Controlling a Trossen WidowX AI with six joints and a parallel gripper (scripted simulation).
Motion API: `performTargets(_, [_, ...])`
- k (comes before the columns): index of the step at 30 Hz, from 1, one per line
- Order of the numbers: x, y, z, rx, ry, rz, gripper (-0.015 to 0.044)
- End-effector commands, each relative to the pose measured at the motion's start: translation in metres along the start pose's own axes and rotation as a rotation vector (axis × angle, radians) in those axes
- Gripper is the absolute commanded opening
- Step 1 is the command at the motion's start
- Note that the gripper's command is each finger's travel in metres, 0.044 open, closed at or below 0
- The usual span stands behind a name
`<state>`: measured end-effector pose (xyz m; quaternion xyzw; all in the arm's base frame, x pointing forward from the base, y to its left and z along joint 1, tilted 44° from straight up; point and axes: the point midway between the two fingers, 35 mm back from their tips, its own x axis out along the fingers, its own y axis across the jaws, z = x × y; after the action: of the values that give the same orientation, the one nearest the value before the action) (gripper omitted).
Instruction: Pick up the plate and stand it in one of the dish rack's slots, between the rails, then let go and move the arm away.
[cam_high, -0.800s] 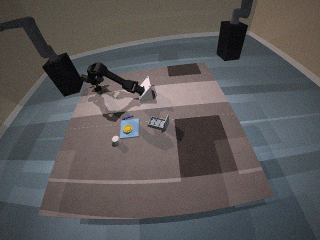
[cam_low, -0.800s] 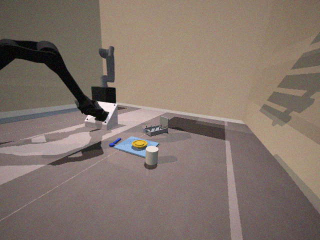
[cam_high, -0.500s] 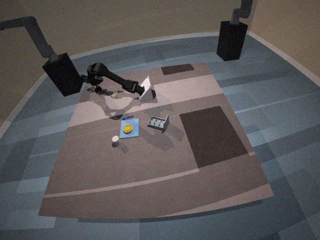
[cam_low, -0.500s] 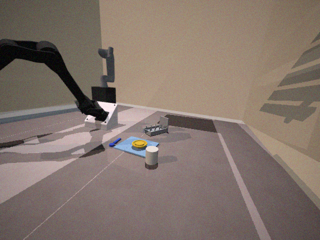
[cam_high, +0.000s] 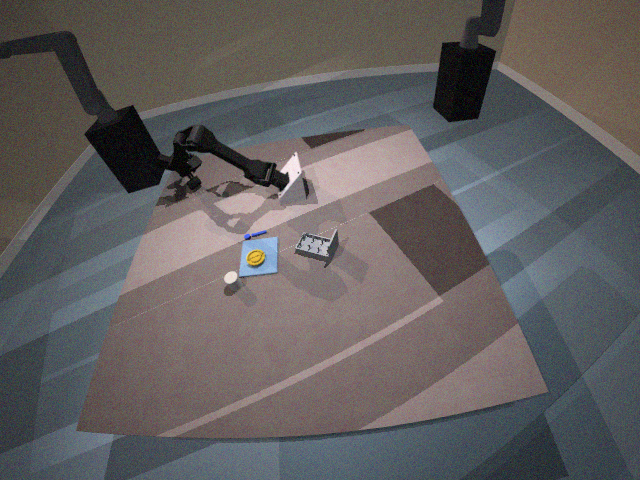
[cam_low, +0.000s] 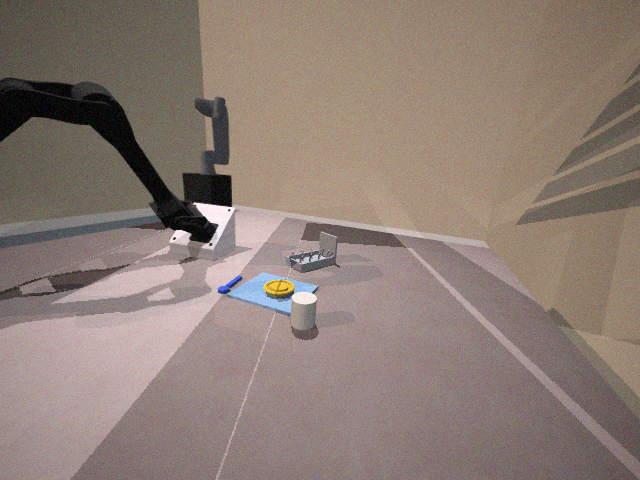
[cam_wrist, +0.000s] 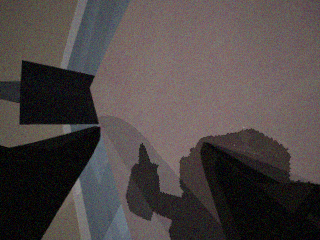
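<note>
Plate: the yellow plate (cam_high: 255, 257) (cam_low: 279, 287) lies flat on a light-blue board (cam_high: 271, 268) (cam_low: 248, 295), out of the rack. The grey dish rack (cam_high: 315, 254) (cam_low: 316, 264) stands apart from the board, its row of small upright pegs exposed and a taller panel rising at one end. Gripper (cam_high: 183, 170) (cam_wrist: 152, 140): fingers spread wide, nothing between them; it hangs well apart from the plate, on the far side of the arm's bend from the white wedge-shaped base (cam_high: 295, 191) (cam_low: 223, 240), and lies outside the exterior view. A blue spoon-like utensil (cam_high: 256, 234) (cam_low: 231, 284) lies just beside the board; an off-white cylinder (cam_high: 231, 279) (cam_low: 303, 311) stands upright near one corner. Wrist view is dark, showing both fingers and shadows; plate and rack do not appear there.
</note>
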<state>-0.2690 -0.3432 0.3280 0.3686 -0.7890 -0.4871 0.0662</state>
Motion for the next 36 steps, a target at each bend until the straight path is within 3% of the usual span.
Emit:
performTargets(1, [-0.008,0.002,-0.018,-0.060,0.044,0.015,0.0400])
performTargets(16, [-0.031,-0.012,-0.068,-0.198,0.174,0.012,0.0400])
performTargets(36, [-0.091,-0.051,-0.146,-0.325,0.437,-0.035,0.0400])
